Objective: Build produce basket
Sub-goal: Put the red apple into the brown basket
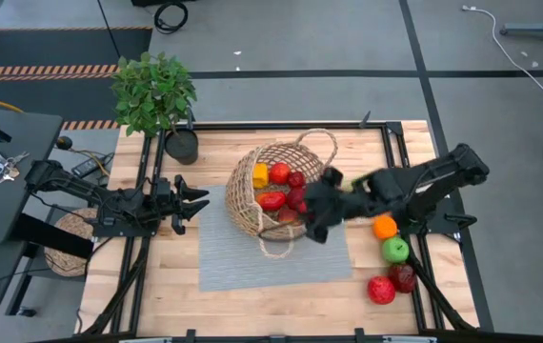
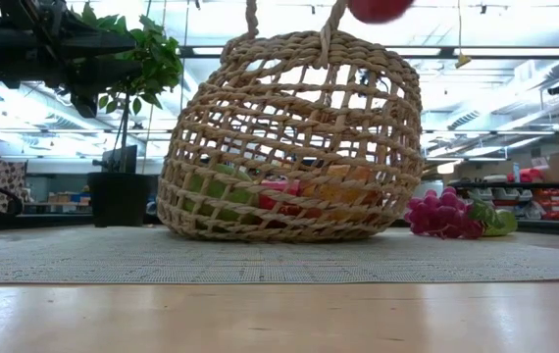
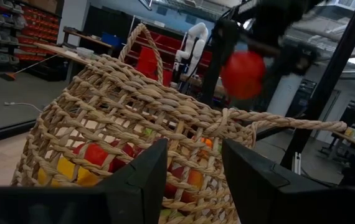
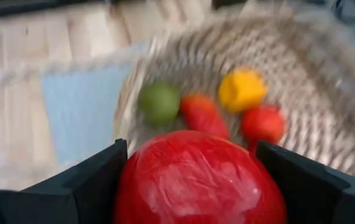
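Right gripper [image 4: 190, 186], fingers clamped on a red apple [image 4: 199, 180], hangs over the basket [image 1: 276, 191] mid-counter on the grey mat [image 1: 271, 252]. Left gripper [image 1: 188, 202] waits beside the basket, fingers half-spread, empty. Risk: apple dropped from height bounces out or tips the basket (it already leans). Loose produce on the counter: one orange [image 1: 385, 227], one green apple [image 1: 395, 250], two red fruits [image 1: 391, 284], a bunch of pink grapes.

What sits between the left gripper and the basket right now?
Nothing but bare grey mat: in the high view the left gripper points at the basket with only mat between them.
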`<action>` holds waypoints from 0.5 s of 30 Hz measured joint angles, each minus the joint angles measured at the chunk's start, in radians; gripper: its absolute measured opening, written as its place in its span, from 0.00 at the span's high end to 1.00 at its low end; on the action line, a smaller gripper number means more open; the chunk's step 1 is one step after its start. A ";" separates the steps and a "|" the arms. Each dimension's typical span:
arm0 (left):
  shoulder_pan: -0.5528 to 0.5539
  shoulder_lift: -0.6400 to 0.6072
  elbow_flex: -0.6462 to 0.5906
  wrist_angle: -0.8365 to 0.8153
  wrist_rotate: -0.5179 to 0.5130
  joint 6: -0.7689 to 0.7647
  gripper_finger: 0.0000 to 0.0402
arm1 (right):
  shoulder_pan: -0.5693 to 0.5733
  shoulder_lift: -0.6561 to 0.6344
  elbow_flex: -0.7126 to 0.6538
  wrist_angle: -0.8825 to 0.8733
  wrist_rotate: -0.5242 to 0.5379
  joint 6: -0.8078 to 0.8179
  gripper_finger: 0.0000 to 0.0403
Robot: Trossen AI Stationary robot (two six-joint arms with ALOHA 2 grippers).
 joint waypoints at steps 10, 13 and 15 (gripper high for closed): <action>0.000 0.000 0.000 0.000 0.000 0.000 0.60 | -0.130 0.000 0.070 0.173 -0.094 -0.343 0.13; 0.000 0.000 0.000 0.000 0.000 0.000 0.60 | -0.165 0.004 0.070 0.181 -0.153 -0.354 0.13; 0.000 0.000 0.000 0.000 0.000 0.000 0.60 | -0.182 0.010 0.070 0.186 -0.184 -0.356 0.13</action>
